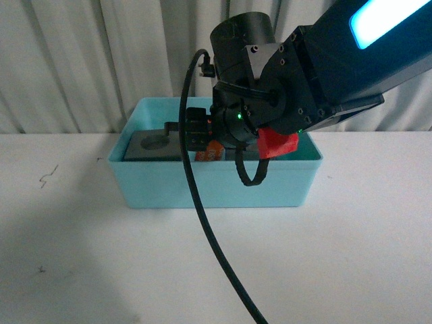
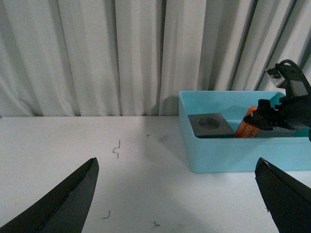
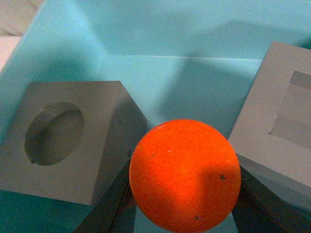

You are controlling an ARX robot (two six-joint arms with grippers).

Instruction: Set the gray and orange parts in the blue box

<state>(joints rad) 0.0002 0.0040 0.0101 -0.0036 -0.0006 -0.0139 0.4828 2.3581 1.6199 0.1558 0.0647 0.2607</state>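
Observation:
My right gripper (image 1: 206,150) is shut on the orange cylinder (image 3: 184,174) and holds it inside the blue box (image 1: 216,182), just above the floor. Dark fingers (image 3: 104,208) press the cylinder from both sides. To one side of it sits the gray cube with a round recess (image 3: 63,141); on the other side is the gray cube with a square recess (image 3: 277,126). Both cubes rest in the box. My left gripper (image 2: 176,165) hangs open over the bare white table, left of the blue box (image 2: 233,155), with nothing between its fingers.
The white table (image 1: 81,256) carries a few small dark marks (image 2: 116,148). A black cable (image 1: 202,223) runs from the right arm down toward the table's front. Gray curtains (image 1: 101,54) close off the back.

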